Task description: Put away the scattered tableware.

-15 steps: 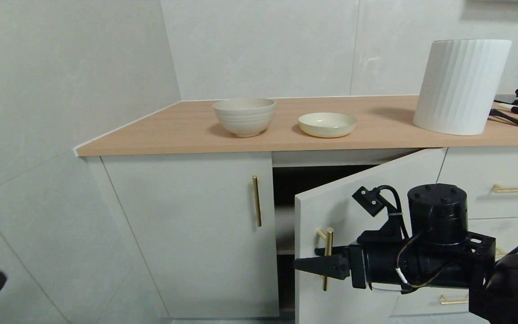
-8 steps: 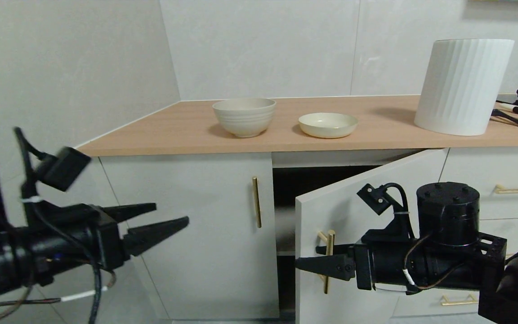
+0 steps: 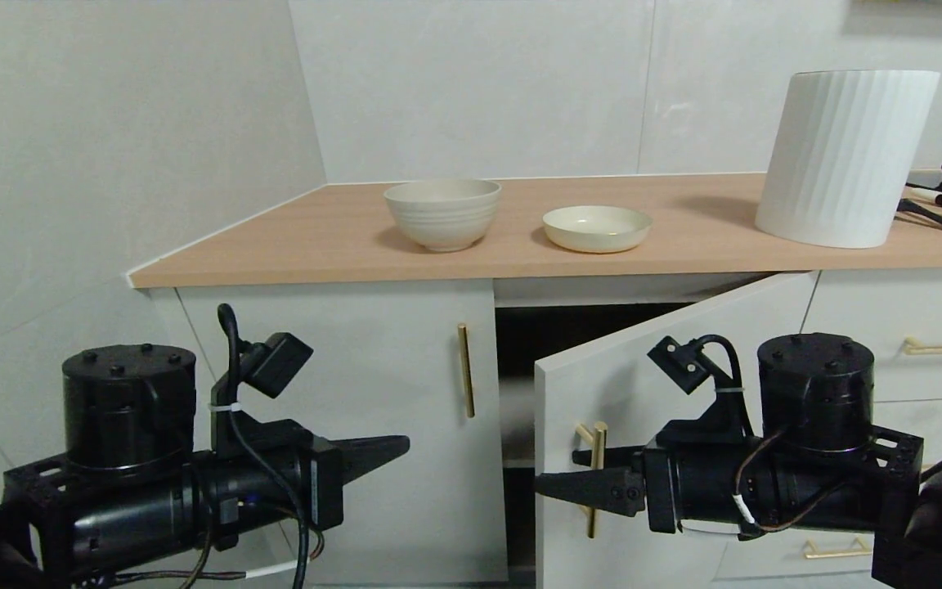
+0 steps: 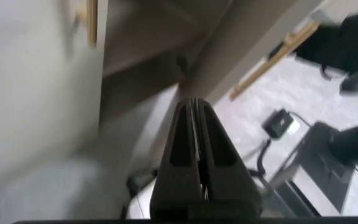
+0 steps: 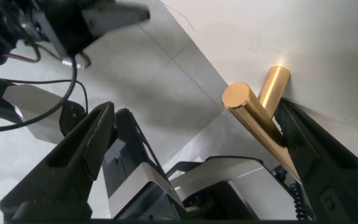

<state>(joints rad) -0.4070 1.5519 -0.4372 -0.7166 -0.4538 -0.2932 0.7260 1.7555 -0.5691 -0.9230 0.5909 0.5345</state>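
L arm has swung in from the left. L gripper (image 3: 400, 445) sits low before the shut cabinet door (image 3: 340, 393), fingers pressed together. R gripper (image 3: 559, 471) is spread wide, the open door's gold handle (image 3: 595, 473) between its fingers. Bowl (image 3: 443, 212) & dish (image 3: 596, 227) rest on countertop (image 3: 340, 241).

I see a tabletop (image 3: 684, 237) with warm wood grain, matt and smooth. The bowl (image 3: 443, 213) looks like beige ceramic, finely ridged, with a dull sheen. The dish (image 3: 596, 227) is cream and glossier. The tall white pot (image 3: 843, 155) is ribbed and matt. The cupboard door (image 3: 594, 384) reads as smooth, matt pale grey board, and its handle (image 5: 247, 106) is brushed brass-coloured metal. The wall tiles (image 3: 479, 82) are smooth and faintly glossy. The left end effector (image 3: 401, 446) and right end effector (image 3: 559, 470) look like matt black plastic.
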